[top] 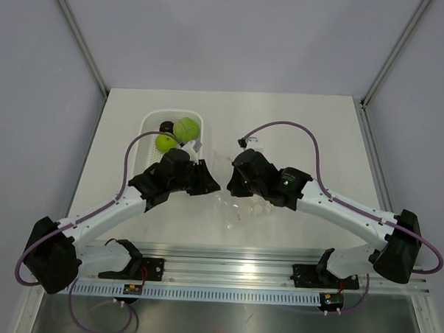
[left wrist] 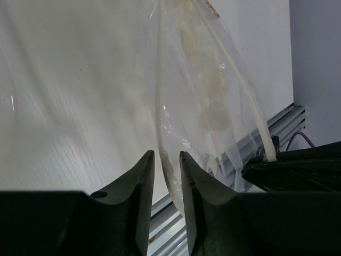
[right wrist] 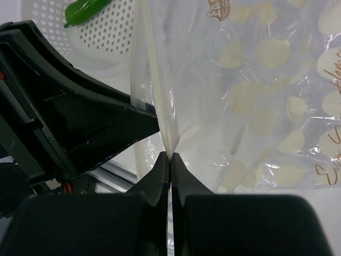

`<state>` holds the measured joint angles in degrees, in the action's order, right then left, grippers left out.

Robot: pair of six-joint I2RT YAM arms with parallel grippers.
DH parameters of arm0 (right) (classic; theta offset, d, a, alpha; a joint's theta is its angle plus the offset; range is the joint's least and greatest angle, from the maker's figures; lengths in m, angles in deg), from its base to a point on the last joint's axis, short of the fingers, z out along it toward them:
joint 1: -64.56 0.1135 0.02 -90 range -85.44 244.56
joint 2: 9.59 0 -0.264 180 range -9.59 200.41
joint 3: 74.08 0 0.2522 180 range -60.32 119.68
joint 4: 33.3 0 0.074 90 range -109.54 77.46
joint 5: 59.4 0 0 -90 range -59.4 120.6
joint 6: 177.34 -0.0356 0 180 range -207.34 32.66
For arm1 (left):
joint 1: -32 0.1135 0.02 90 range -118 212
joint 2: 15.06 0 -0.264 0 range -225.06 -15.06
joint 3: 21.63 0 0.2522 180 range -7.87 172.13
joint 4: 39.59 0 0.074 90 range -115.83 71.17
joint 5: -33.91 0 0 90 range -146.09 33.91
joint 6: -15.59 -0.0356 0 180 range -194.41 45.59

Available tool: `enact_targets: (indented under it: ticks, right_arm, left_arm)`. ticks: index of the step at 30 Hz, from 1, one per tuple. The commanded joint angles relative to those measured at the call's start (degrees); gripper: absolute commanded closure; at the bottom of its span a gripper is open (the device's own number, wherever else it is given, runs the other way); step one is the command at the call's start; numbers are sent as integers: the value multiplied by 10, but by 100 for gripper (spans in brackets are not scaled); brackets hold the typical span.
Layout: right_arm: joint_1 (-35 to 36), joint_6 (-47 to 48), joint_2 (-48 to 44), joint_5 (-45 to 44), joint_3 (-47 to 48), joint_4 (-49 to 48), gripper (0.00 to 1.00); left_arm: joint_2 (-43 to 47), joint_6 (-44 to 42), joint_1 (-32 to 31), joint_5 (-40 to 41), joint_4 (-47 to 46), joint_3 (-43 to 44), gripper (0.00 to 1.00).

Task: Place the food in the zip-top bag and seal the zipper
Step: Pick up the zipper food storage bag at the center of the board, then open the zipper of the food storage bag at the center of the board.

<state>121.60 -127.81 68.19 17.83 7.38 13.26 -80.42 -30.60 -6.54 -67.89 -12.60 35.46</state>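
The clear zip-top bag [top: 244, 206] with cream dots hangs between my two grippers, just right of the tray. My right gripper [right wrist: 170, 156] is shut on the bag's mouth edge, where the zipper [right wrist: 154, 69] runs up as a pale strip. My left gripper [left wrist: 166, 154] is narrowly open, with the bag's other mouth edge [left wrist: 160, 90] passing between its fingers. In the top view the left gripper [top: 210, 184] and right gripper [top: 234, 182] sit close together. The food lies in the white tray: two lime-green balls [top: 187, 128], a dark piece [top: 165, 126] and a green chili [right wrist: 85, 9].
The white perforated tray [top: 152, 121] stands at the back left, close behind the left gripper, and also shows in the right wrist view [right wrist: 106, 40]. An aluminium rail [top: 233, 259] runs along the near table edge. Grey walls enclose the table.
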Motion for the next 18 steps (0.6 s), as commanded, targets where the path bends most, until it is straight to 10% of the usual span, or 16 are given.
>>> enact_targets:
  ticks: [1,5,18]
  right_arm:
    - [-14,-15,-19,-1,28,-8,100]
    - [-45,-18,-26,-36,44,29,100]
    - [-83,-45,-26,-173,108,113,100]
  left_arm:
    - [-10,-2,-4,7,-17,22,76]
    - [-19,-42,-4,45,49,58,100]
    - [-112,-171,1,64,193,203,100]
